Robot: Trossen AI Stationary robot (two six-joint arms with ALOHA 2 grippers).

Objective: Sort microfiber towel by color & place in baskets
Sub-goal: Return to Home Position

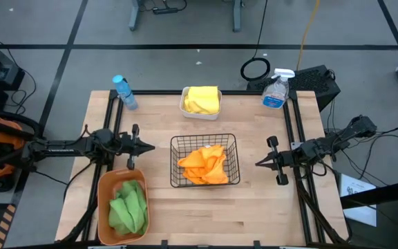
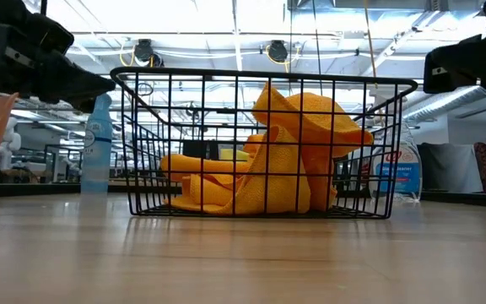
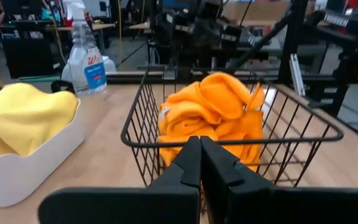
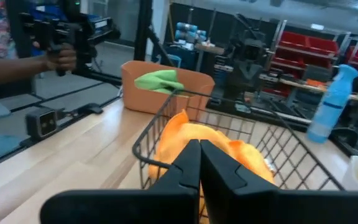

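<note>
The orange towels (image 1: pixel 204 164) lie heaped in the black wire basket (image 1: pixel 178 143) at the table's middle; they also show in the low view (image 2: pixel 277 160). The yellow towels (image 1: pixel 202 99) lie in the white tub (image 1: pixel 185 108) at the far edge. The green towels (image 1: pixel 128 206) lie in the orange-brown tub (image 1: pixel 104 187) at the near left. My left gripper (image 1: pixel 150 146) is shut and empty, left of the basket. My right gripper (image 1: pixel 258 164) is shut and empty, right of the basket.
A blue-capped water bottle (image 1: pixel 124 92) stands at the far left and a clear spray bottle (image 1: pixel 276 90) at the far right of the table. A person's hand (image 4: pixel 58 57) shows beyond the table in the right wrist view. Bare wood lies near the front edge.
</note>
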